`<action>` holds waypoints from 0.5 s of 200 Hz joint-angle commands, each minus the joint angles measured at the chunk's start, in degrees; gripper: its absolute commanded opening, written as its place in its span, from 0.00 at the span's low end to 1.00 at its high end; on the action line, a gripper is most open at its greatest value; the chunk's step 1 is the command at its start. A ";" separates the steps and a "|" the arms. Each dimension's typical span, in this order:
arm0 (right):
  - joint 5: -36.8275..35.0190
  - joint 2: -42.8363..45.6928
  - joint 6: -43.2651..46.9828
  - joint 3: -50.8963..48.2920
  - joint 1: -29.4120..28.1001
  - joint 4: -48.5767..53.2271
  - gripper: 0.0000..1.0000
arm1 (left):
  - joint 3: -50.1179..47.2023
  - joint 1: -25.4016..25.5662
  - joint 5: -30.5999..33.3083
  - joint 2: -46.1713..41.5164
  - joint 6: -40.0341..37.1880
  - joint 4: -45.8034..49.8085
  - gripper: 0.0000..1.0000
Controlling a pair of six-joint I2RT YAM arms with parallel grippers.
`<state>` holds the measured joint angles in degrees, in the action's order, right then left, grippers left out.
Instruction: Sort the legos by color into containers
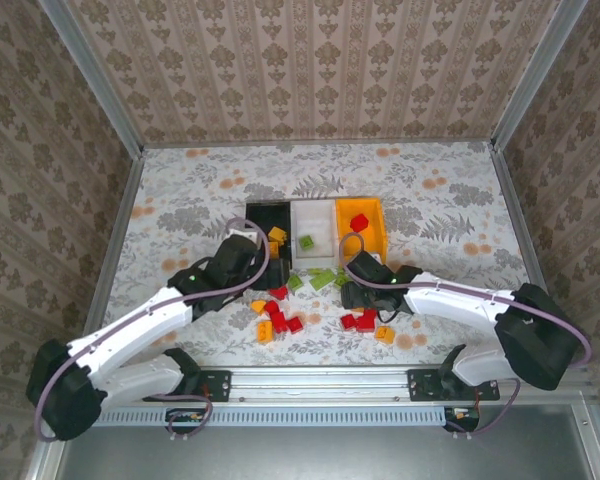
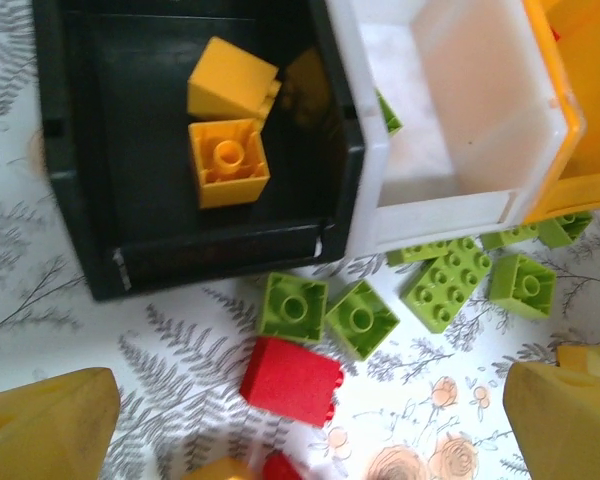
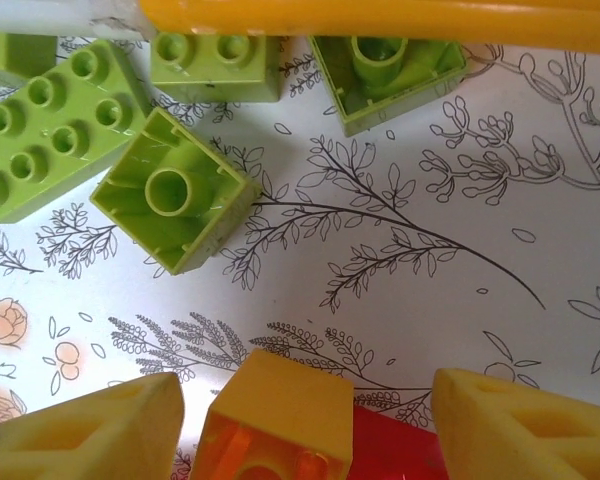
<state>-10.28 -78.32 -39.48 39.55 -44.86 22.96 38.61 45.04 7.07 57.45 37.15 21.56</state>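
While the left gripper [image 2: 305,405] hangs wide open near the black bin [image 2: 70,200] — two yellow bricks [image 2: 228,160] inside — the right gripper [image 3: 305,385] loosely straddles a third yellow brick [image 3: 280,405] on the table [image 3: 430,250]; next, close and lift.

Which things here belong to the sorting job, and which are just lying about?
Job:
black bin, white bin, orange bin, green legos, red legos, orange-yellow legos

Just there:
floral table cover, wallpapered walls, metal rail
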 commanded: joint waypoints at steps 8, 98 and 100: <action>-1.03 -1.04 -0.37 1.57 -0.71 0.78 0.59 | -1.46 0.27 3.30 -4.65 3.08 2.53 1.00; -0.06 3.50 3.30 7.52 -2.51 1.93 0.26 | -4.05 -0.30 5.80 -10.48 2.84 6.89 1.00; 0.09 3.59 3.59 7.97 -2.47 1.92 0.26 | -4.13 -0.30 5.84 -10.71 2.91 6.97 1.00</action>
<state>-10.28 -78.19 -38.61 42.22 -46.94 23.86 36.07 44.93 11.46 48.99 39.05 25.80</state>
